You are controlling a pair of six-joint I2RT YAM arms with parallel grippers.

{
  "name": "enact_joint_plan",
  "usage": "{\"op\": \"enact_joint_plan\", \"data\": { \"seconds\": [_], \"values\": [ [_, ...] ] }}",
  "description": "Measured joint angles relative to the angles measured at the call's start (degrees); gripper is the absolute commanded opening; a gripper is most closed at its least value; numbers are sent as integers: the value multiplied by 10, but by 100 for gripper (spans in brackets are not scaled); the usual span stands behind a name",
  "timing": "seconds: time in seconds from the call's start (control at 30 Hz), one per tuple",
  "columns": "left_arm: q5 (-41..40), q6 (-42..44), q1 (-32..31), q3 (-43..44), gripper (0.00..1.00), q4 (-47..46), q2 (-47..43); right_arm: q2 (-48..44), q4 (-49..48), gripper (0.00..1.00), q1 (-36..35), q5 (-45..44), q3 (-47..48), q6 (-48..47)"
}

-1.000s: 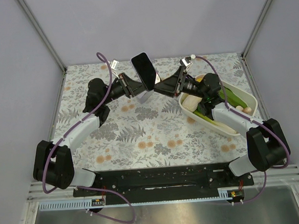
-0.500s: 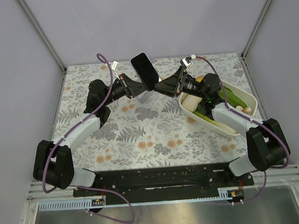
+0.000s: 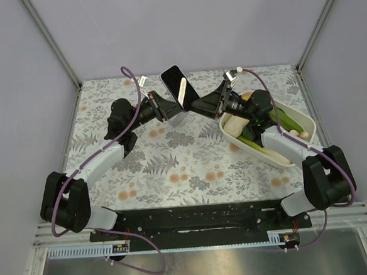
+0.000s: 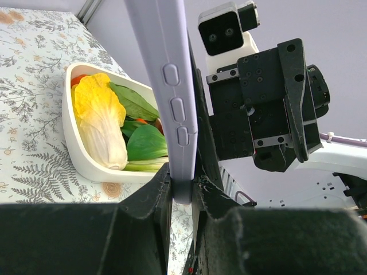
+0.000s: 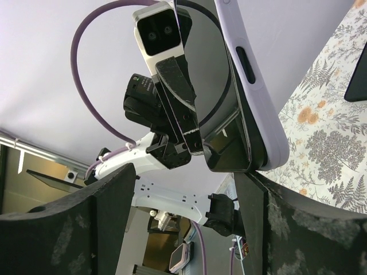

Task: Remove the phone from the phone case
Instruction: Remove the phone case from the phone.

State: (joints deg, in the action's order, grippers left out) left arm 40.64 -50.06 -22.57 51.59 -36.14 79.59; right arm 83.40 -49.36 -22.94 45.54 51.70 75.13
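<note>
The phone (image 3: 175,85), black screen up, sits in a lavender case and is held tilted in the air above the back of the table. My left gripper (image 3: 170,113) is shut on the case's lower edge. In the left wrist view the case edge (image 4: 172,86) with its side buttons stands upright between my fingers (image 4: 150,197). My right gripper (image 3: 197,105) is open at the phone's lower right corner. In the right wrist view the case (image 5: 255,97) and dark screen (image 5: 209,69) hang just above the wide-open gripper (image 5: 186,177), with the case's corner close to the right finger (image 5: 298,229).
A white oblong bowl (image 3: 270,157) of vegetables sits at the right, under my right arm; it also shows in the left wrist view (image 4: 86,166). The floral tablecloth (image 3: 173,163) covers the table. Grey walls close the back and sides.
The phone has tilted a little and now shows a bright glare stripe on its right side. Both grippers have shifted slightly down and right with it.
</note>
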Motion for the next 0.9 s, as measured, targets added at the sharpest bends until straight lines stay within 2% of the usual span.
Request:
{"op": "enact_joint_plan", "data": {
  "seconds": [0.9],
  "values": [
    [-10,19,-14,-15,0,-17,0,-3,13,78,17,3,-2,3]
  ]
}}
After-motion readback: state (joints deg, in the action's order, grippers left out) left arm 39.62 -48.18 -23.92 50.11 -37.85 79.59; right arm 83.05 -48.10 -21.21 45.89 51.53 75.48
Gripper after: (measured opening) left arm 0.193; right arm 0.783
